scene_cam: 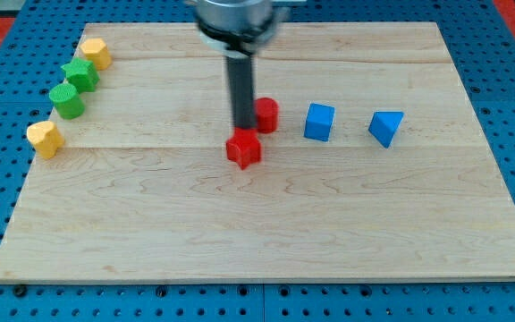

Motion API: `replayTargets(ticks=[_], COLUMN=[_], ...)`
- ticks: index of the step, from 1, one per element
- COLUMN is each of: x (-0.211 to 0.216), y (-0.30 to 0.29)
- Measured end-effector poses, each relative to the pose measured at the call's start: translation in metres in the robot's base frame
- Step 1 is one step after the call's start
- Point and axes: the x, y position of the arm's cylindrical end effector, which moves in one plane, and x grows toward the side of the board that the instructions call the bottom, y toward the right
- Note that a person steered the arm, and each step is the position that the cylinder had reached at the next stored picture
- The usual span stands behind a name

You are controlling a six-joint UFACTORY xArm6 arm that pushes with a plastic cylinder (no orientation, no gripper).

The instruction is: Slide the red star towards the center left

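The rod's tip (243,131) is being held just above the red star (244,149), near the middle of the bench (266,224), with a red cylinder (266,114) just to its right. A blue cube (319,122) and a blue wedge (386,127) are being shown further right; yellow and green blocks are being shown at the left edge.

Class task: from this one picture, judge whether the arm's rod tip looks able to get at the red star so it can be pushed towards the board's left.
Probably yes. My tip stands just above the red star in the view, close to it, beside the red cylinder. No block lies between the star and the green and yellow blocks at the view's left.
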Motion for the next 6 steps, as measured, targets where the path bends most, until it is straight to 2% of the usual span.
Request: replayTargets(ticks=[1, 2, 3, 4, 5, 6], x=[0.047, 0.050, 0.005, 0.044, 0.068, 0.059], y=[0.024, 0.031, 0.026, 0.025, -0.004, -0.026])
